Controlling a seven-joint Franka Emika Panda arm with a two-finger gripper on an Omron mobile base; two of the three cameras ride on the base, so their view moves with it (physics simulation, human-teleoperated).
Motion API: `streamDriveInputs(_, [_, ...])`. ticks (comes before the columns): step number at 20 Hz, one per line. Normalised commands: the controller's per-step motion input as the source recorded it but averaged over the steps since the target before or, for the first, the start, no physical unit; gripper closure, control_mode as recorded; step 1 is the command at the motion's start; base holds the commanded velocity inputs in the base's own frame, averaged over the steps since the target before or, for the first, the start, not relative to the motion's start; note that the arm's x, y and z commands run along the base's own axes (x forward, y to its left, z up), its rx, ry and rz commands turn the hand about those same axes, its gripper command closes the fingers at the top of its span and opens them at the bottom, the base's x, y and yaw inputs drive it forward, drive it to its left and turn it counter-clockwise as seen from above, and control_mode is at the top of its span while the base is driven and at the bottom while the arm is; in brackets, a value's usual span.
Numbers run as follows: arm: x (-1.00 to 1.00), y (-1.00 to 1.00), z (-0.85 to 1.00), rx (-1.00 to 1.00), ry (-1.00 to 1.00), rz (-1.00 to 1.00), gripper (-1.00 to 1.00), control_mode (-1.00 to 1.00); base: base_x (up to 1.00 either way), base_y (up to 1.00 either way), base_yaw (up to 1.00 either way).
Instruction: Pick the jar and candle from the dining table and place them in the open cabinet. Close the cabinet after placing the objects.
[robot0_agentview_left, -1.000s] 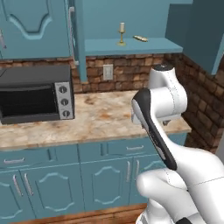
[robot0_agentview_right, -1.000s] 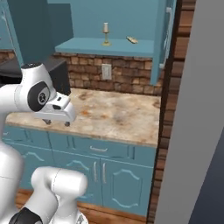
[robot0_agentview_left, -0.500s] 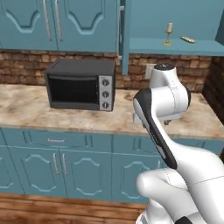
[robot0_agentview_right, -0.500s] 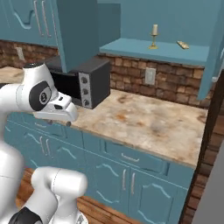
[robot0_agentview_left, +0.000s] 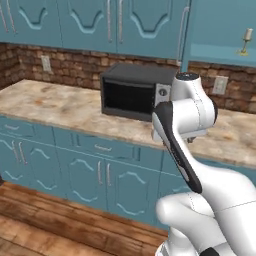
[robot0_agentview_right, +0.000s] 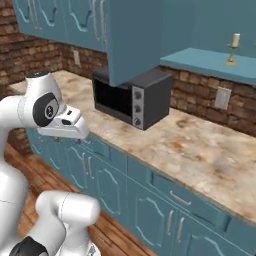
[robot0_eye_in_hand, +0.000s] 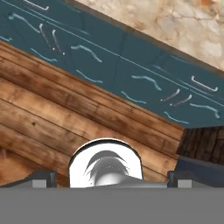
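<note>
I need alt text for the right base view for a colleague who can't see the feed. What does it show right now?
The candle stands on the shelf of the open teal cabinet at upper right, above a marbled counter bearing a black toaster oven. The white arm rises at left over the teal drawers.

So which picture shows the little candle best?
The right base view shows it best: the candle stands whole on the teal cabinet shelf, with its cream stub and brass holder clear against the cabinet's back. In the left base view the candle sits at the far right edge and looks smaller. The hand view looks down at the floor and drawers.
</note>
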Motion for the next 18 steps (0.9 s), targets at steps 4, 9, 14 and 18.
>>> streamDriveInputs(4, [0.0,0.0,0.0,0.0,0.0,0.0,-1.0,1.0,-0.07,0.42,0.42])
streamDriveInputs(9, [0.0,0.0,0.0,0.0,0.0,0.0,-1.0,1.0,-0.02,0.35,0.48])
streamDriveInputs(14, [0.0,0.0,0.0,0.0,0.0,0.0,-1.0,1.0,0.0,0.27,0.49])
streamDriveInputs(18, [0.0,0.0,0.0,0.0,0.0,0.0,-1.0,1.0,0.0,0.52,0.39])
